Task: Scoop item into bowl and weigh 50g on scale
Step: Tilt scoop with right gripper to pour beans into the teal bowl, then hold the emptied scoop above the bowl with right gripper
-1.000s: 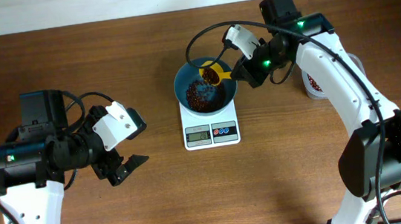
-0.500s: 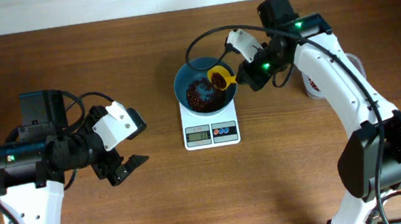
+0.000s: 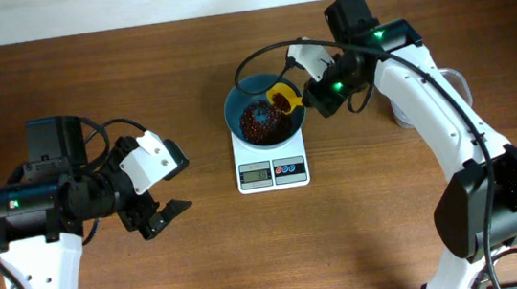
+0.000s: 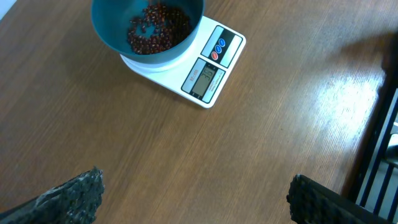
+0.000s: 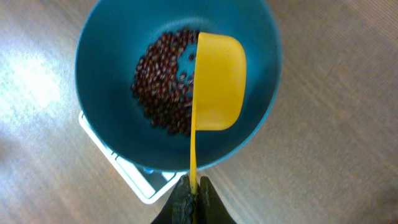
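The teal bowl point(image 3: 244, 96) stands on the white scale point(image 3: 272, 170) at the table's middle; a heap of red-brown beans point(image 3: 259, 121) lies in it. My right gripper point(image 3: 313, 100) is shut on the handle of a yellow scoop point(image 3: 281, 97), held over the bowl's right rim. In the right wrist view the scoop point(image 5: 217, 81) is turned on its side over the beans point(image 5: 161, 93) in the bowl point(image 5: 99, 50), its handle pinched by the gripper point(image 5: 193, 190). My left gripper point(image 3: 165, 217) is open and empty, left of the scale; its view shows the bowl point(image 4: 106, 25), beans point(image 4: 158, 28) and scale point(image 4: 208, 78).
A clear container point(image 3: 399, 110) stands right of the bowl, mostly hidden behind my right arm. A black cable point(image 3: 250, 64) loops over the bowl's far side. The table's far edge runs along the top of the overhead view.
My right gripper has turned the yellow scoop onto its side over the bowl and otherwise hardly moved. The left arm has not moved.
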{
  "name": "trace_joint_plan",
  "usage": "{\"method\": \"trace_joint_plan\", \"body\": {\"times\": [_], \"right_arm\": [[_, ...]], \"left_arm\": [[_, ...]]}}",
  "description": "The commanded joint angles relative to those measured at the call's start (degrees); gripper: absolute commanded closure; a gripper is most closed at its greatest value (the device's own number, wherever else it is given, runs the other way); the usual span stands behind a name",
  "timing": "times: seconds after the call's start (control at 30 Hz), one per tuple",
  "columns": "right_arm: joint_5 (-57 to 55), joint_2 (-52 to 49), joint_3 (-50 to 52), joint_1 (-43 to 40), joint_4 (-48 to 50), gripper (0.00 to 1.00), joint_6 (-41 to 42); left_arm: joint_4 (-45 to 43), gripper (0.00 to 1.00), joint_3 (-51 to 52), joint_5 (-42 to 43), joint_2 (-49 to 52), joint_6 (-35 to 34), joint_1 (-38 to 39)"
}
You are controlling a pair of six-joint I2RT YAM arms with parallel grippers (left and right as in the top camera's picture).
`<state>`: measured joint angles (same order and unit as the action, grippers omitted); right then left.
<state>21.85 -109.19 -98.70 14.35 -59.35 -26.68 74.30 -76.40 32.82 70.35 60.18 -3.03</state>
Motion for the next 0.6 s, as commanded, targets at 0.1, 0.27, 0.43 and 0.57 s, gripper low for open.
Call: {"method": "trace_joint_plan", "body": {"times": [0.1, 0.27, 0.43, 0.57], "right_arm": [[-0.5, 2.6, -1.29, 0.33, 2.64, 0.96, 0.63], [-0.48, 2.6, -1.29, 0.33, 2.78, 0.96, 0.63], [-0.48, 2.6, -1.29, 0.37, 2.8, 0.96, 0.63], [-0.48, 2.6, -1.29, 0.39, 2.8, 0.96, 0.63]], "left_arm": [[0.09, 0.01, -0.72, 1.27, -0.17, -0.74, -0.24], [0.07, 0.01, -0.72, 1.27, -0.17, -0.74, -0.24], [0.09, 0.01, -0.72, 1.27, -0.17, -0.74, -0.24], [0.09, 0.01, -0.72, 1.27, -0.17, -0.74, -0.24]]}}
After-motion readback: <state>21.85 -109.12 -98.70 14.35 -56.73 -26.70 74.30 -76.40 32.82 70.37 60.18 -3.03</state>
